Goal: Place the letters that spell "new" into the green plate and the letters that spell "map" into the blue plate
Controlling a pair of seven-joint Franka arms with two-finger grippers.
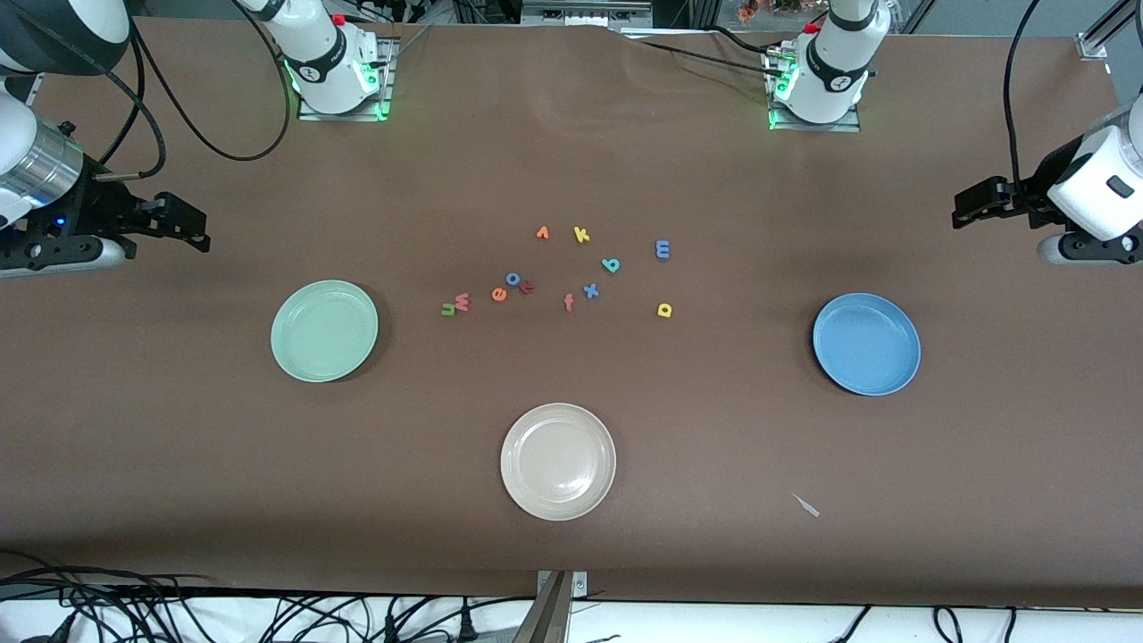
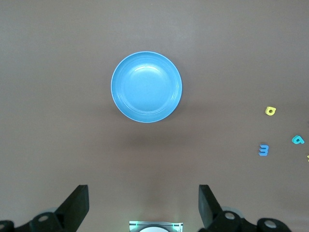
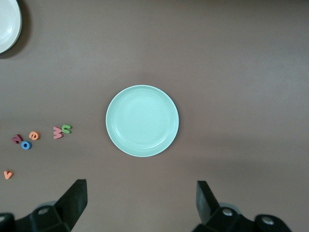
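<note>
Both grippers wait open and empty; the green n (image 1: 448, 309) lies closer to the right gripper (image 1: 183, 228) than to the left gripper (image 1: 973, 204).

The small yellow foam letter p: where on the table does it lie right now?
The small yellow foam letter p lies on the brown table, the loose letter closest to the round blue plate, nearer the front camera than the blue foam letter m.

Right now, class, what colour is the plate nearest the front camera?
Beige, an off-white cream. The plate shows best in the front view, nearer the camera than the letters.
</note>
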